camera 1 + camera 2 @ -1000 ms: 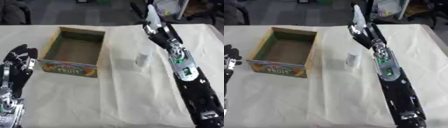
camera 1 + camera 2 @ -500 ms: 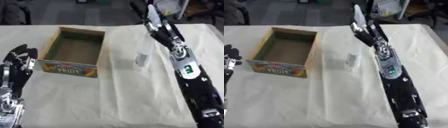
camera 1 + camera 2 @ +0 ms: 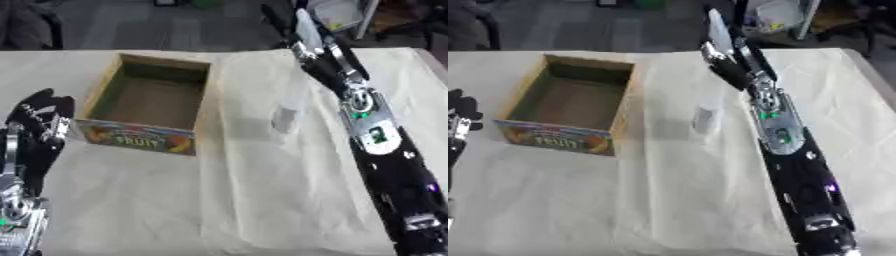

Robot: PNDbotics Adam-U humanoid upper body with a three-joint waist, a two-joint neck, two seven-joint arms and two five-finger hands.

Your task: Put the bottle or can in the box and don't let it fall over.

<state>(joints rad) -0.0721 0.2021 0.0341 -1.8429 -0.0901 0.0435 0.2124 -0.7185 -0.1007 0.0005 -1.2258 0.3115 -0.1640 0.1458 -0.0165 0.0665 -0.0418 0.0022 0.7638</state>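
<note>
One open cardboard box with a fruit print (image 3: 149,107), one small pale translucent bottle (image 3: 284,119), two black robot hands: left hand (image 3: 39,122), right hand (image 3: 315,42).

Right arm (image 3: 385,150): extended from lower right corner toward upper centre, nearly straight, black with silver joints. Right hand (image 3: 315,47): at far end of arm, fingers straight and pointing away, the bottle's white top between thumb and fingers. Left hand (image 3: 39,122): at left edge, fingers up and relaxed, holding nothing. Left forearm (image 3: 17,210): rising from lower left corner.
</note>
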